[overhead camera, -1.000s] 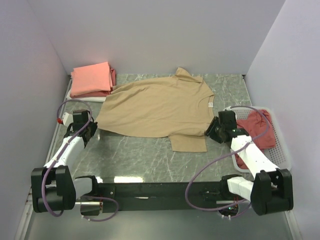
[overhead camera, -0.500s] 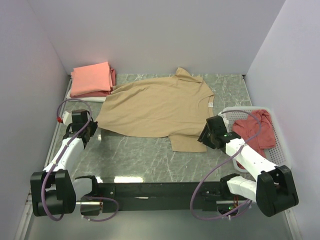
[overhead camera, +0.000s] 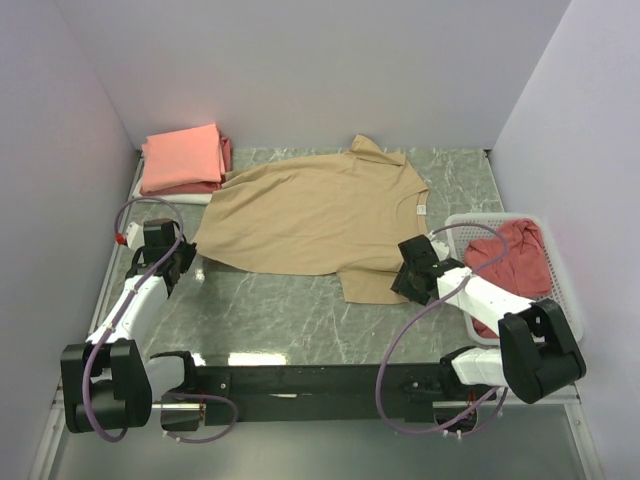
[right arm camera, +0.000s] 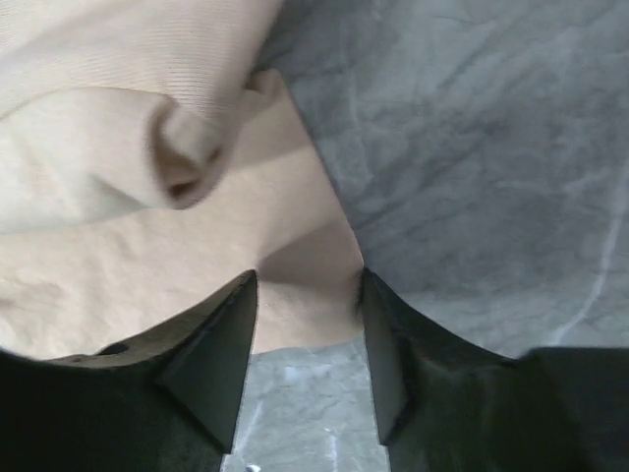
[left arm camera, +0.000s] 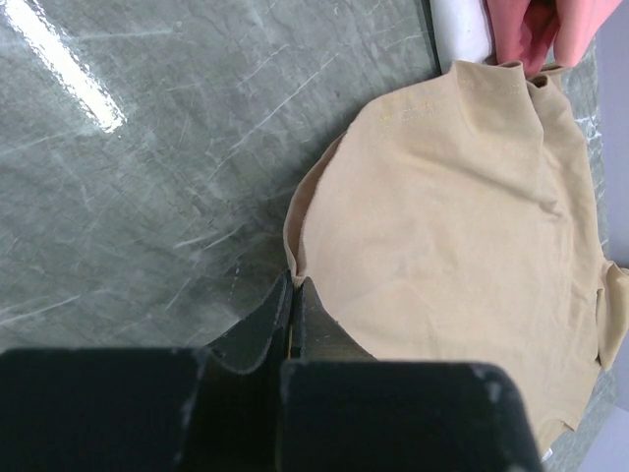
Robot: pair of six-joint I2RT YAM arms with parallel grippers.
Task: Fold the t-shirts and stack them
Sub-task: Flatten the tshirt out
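A tan t-shirt (overhead camera: 320, 215) lies spread flat on the marble table, neck label to the right. My left gripper (overhead camera: 185, 262) is shut on its left hem edge; the left wrist view shows the fingers (left arm camera: 295, 287) pinching the fabric rim of the tan shirt (left arm camera: 462, 216). My right gripper (overhead camera: 405, 272) stands open low at the near right sleeve. In the right wrist view its jaws (right arm camera: 308, 280) straddle the sleeve's corner (right arm camera: 305, 295). Folded salmon-pink and red t-shirts (overhead camera: 183, 160) are stacked at the back left. A dusty red t-shirt (overhead camera: 520, 255) lies crumpled in the basket.
A white slatted basket (overhead camera: 565, 305) stands at the right edge beside my right arm. A white layer (overhead camera: 180, 196) shows under the pink stack. Grey walls close in the left, back and right sides. Bare marble (overhead camera: 280, 310) lies between the shirt and the arm bases.
My right gripper has swung left from the basket's edge to the tan shirt's near right sleeve and opened slightly. The left gripper and the shirt have stayed put.
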